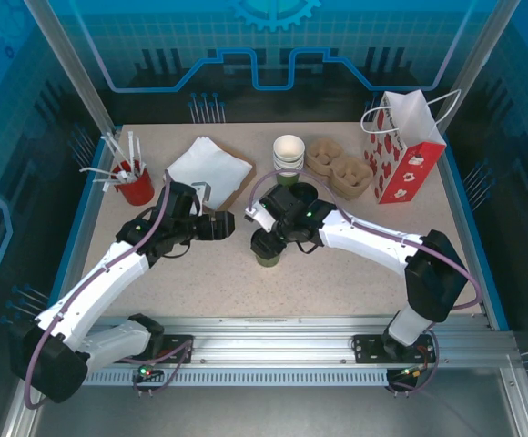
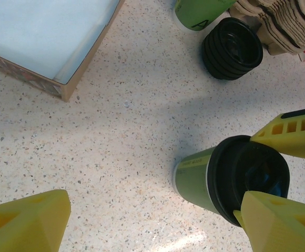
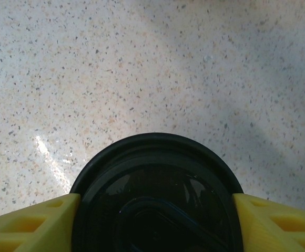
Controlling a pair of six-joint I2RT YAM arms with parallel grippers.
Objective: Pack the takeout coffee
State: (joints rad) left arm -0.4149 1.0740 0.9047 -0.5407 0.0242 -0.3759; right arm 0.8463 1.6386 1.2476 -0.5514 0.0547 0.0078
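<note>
Takeout coffee [image 1: 266,259]: sitting near the centre of the speckled table [image 1: 228,284], just in front of the stack of black lids [image 2: 232,48] and well apart from the gift bag [image 1: 408,155] at the far right.

Orientation: standing upright, with the green base looking to be resting on the table.

Long axis: running vertically – the round black lid [image 3: 158,173] is facing straight up and the narrower base is pointing down.

Right gripper [image 3: 155,199]: hanging directly over the cup and reaching in from the right side of the table. Its yellow fingers [image 3: 31,223] are opening on opposite sides of the lid's rim, so it is letting go of the coffee at the top.

Left gripper [image 2: 152,210]: sitting just left of the cup with its fingers [image 2: 29,223] spread wide and bare table between them – holding nothing. In the left wrist view one finger is overlapping the lid's lower edge; whether it is touching the lid cannot be told.

Surroundings: a stack of lidless cups [image 1: 289,153] is standing behind the coffee, with pulp cup carriers [image 1: 339,171] lying between that stack and the gift bag.
</note>
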